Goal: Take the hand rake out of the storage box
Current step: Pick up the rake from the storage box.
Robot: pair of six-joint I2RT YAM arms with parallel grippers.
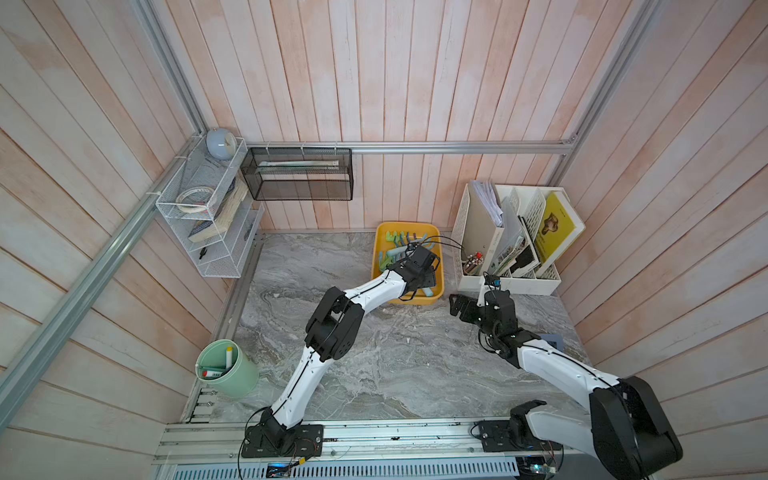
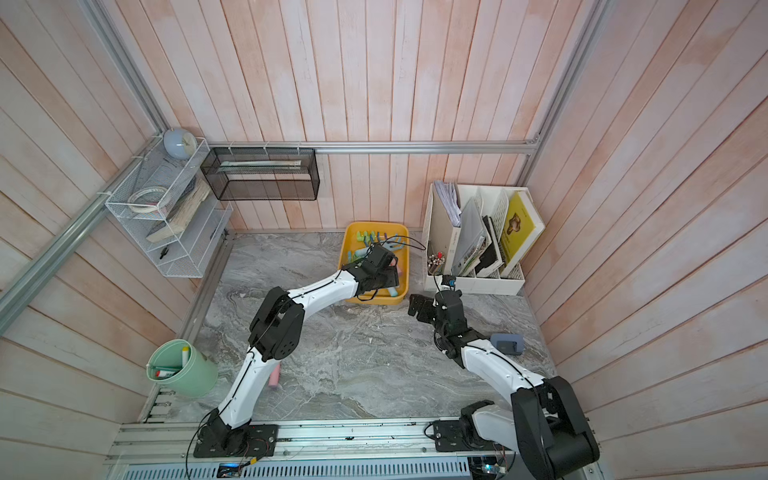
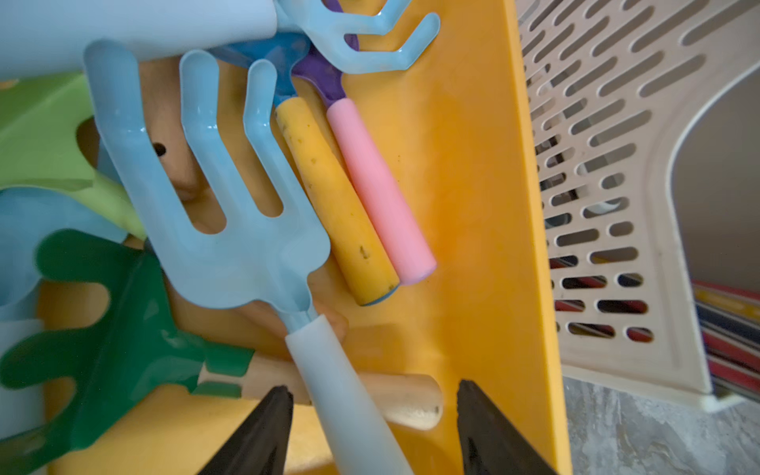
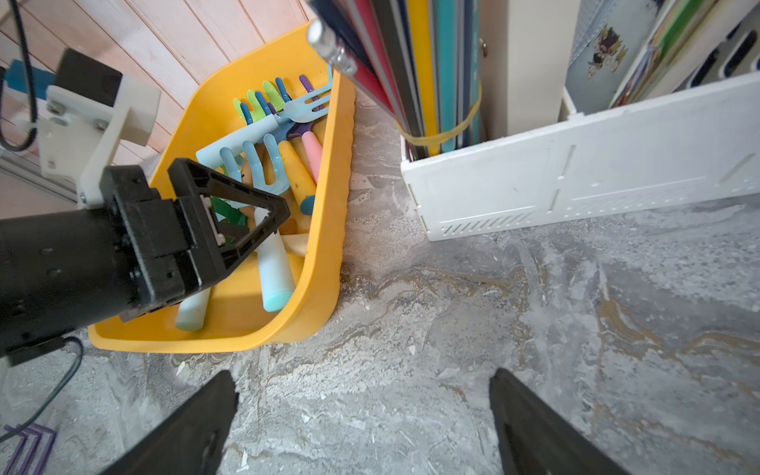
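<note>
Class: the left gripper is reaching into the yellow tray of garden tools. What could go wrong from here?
The handle of the light blue hand rake sits off-centre in the open left gripper, so closing may nudge it aside.
The wooden handle of the green rake lies beneath, so a finger might catch it.
The blue tines overlap the yellow-handled tool in the storage box; lifting may drag it.

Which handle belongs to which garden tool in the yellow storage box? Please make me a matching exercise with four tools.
Tools:
1 light blue hand rake
2 dark green hand rake
3 blue trowel
4 purple tool

Handles:
a wooden
b pink
c pale blue
d yellow

Pairs: 1-c, 2-a, 3-d, 4-b
</note>
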